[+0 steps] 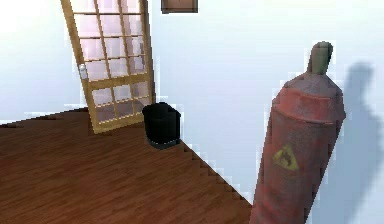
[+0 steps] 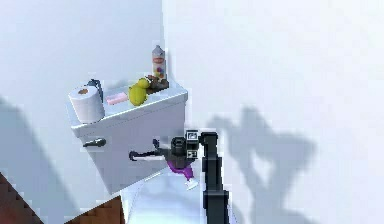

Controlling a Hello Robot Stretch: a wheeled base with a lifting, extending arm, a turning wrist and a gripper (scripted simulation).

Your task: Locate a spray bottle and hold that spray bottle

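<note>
Spray bottle is our reading of the tall brownish bottle with a pale top (image 2: 157,66), standing upright on the white toilet tank's lid (image 2: 170,98), above the pincer (image 2: 136,154) and slightly to its left; at this size we judge rather than know. Whether the pincer is wide or narrow we cannot tell, nor whether it holds anything, since the tank front (image 2: 118,150) lies behind it and a small purple shape (image 2: 184,174) sits just below its body. Up and left of the pincer the lid carries a yellow-green rounded object (image 2: 138,92), a pink item (image 2: 118,98) and a white paper roll (image 2: 88,103). We think a rising move could catch the lid's edge or sweep these neighbours off. The wall (image 2: 250,60) just beyond the bottle leaves little room for reaching. For the base, the tall red cylinder (image 1: 300,135) crowds the forward view's right; open wooden floor (image 1: 90,175) lies left.
</note>
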